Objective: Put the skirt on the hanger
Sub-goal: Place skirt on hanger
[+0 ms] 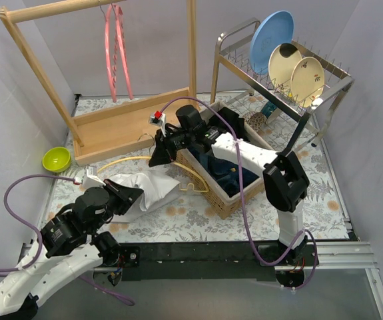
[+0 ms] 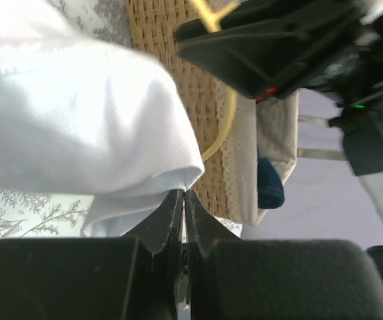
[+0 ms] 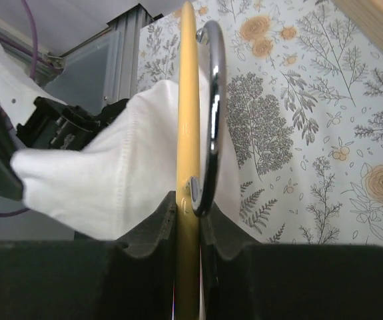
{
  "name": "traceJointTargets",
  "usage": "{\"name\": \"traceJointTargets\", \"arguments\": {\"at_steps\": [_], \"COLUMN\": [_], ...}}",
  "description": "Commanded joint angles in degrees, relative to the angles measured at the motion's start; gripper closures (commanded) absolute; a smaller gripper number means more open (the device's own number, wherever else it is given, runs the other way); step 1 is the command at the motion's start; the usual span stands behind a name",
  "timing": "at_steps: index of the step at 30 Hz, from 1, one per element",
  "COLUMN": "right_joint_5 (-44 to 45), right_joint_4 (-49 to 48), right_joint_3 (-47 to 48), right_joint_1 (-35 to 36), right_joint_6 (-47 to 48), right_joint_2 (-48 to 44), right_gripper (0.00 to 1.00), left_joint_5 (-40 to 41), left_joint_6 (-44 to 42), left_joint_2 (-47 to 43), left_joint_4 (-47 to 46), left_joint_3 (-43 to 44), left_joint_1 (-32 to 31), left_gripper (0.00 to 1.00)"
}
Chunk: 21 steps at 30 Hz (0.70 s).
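With right tool (image 3: 188, 208) clamped on hanger (image 3: 188, 100) and left tool (image 2: 183, 200) pinching skirt (image 2: 78, 120) hem, hold hem taut, insert hanger.

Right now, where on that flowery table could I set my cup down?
Bare cloth runs along the near edge before the skirt and basket, and right of the basket. The middle is crowded: left pincer, right pincer, skirt and hanger meet.
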<state>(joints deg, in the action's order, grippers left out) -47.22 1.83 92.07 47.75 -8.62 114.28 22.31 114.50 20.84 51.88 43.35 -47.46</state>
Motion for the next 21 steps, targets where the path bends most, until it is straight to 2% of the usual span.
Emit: {"name": "traceJointTargets", "arguments": {"at_steps": [1, 4, 10, 15, 21], "right_joint_5": [-1.4, 0.7, 2.5, 1.8, 2.1], "right_joint_4": [0.8, 2.0, 3.1, 3.3, 5.0], "right_joint_3": [-0.7, -1.1, -3.2, -4.1, -2.8], "right_joint_1": [0.3, 0.4, 0.4, 0.5, 0.6], "right_joint_6": [0.9, 1.8, 2.9, 3.8, 5.7], "right_joint_2": [-8.2, -10.9, -14.0, -15.1, -17.9], "right_gripper": [0.99, 0.99, 0.99, 0.99, 0.99], "left_joint_5": [-4.0, -4.6, -4.9, -4.0, -9.1], "left_joint_6": [5.0, 4.2, 2.8, 3.3, 1.9], "left_joint_2": [1.4, 0.9, -7.1, -9.6, -9.1], "left_joint_4": [0.8, 2.0, 3.6, 10.9, 9.3], "left_joint_3": [-0.4, 0.4, 3.8, 8.6, 5.3], "left_joint_1": [-0.2, -0.3, -0.1, -0.2, -0.2], "left_gripper": [1.0, 1.0, 1.0, 1.0, 1.0]}}
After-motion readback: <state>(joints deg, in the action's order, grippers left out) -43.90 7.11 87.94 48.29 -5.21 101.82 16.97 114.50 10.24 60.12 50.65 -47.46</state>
